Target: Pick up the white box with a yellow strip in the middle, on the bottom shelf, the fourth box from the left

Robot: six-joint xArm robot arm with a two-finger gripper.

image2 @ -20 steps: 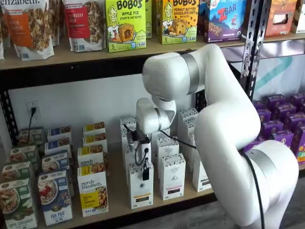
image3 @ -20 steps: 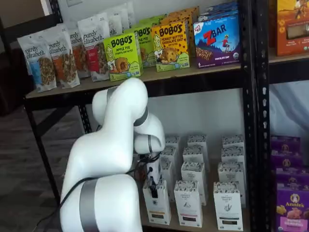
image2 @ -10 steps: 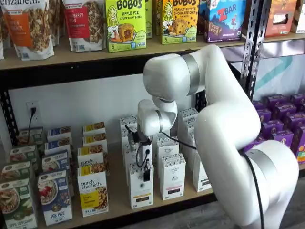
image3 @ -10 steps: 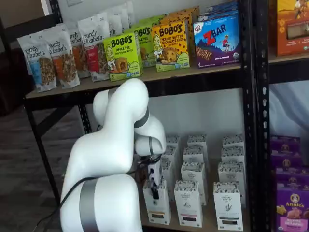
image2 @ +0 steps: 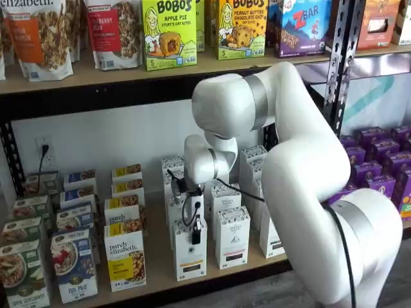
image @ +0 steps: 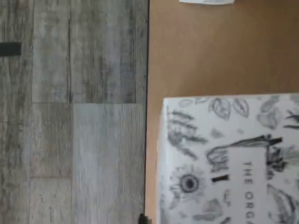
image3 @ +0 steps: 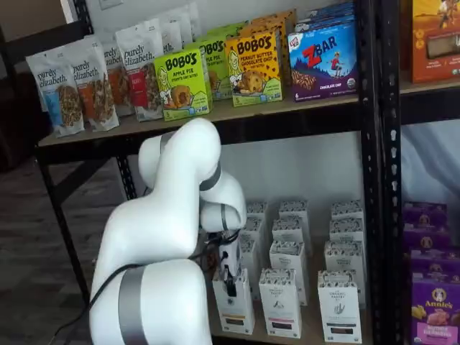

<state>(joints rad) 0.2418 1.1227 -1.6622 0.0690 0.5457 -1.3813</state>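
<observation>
The white box (image2: pixel 190 255) with a yellowish strip low on its front stands at the front of the bottom shelf (image2: pixel 154 260) in both shelf views, and its place in the other is (image3: pixel 234 310). My gripper (image2: pixel 195 235) hangs straight down over the box's top edge, and one black finger lies against the upper front face. The same finger shows on the box's top band (image3: pixel 230 284). No gap between fingers is visible, so I cannot tell open from shut. The wrist view looks down on the box's speckled patterned top (image: pixel 229 158) on the tan board (image: pixel 196 51).
Like white cartons (image2: pixel 232 236) stand right of and behind the target. A "purely elizabeth" box (image2: pixel 125 256) with a yellow panel stands to its left, with cereal boxes (image2: pixel 74 263) beyond. The upper shelf (image2: pixel 96 77) runs above the arm. Purple boxes (image2: pixel 379 167) fill the bay to the right.
The gripper has stayed in the same place at the white box. The box itself has not moved.
</observation>
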